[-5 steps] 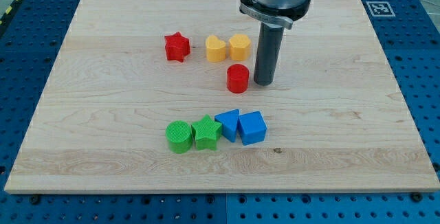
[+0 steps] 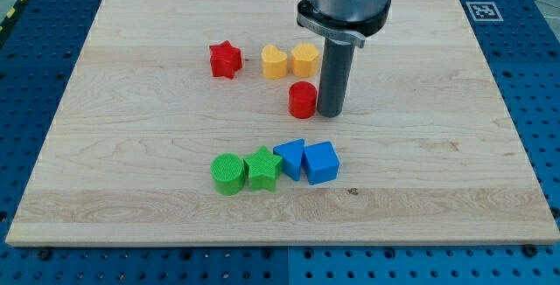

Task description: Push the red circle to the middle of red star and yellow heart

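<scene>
The red circle (image 2: 303, 100) stands on the wooden board below the yellow blocks. The red star (image 2: 225, 59) is up and to its left. The yellow heart (image 2: 275, 61) sits to the star's right, with a narrow gap between them. My tip (image 2: 331, 113) rests on the board just to the right of the red circle, touching it or nearly so.
A yellow hexagon (image 2: 305, 59) sits close to the yellow heart's right side, just above the red circle. A row of a green circle (image 2: 228, 174), green star (image 2: 262, 168), blue triangle (image 2: 290, 157) and blue cube (image 2: 321, 163) lies lower on the board (image 2: 131, 145).
My tip has moved left and slightly down, closing onto the red circle's right side. The blocks have not visibly moved.
</scene>
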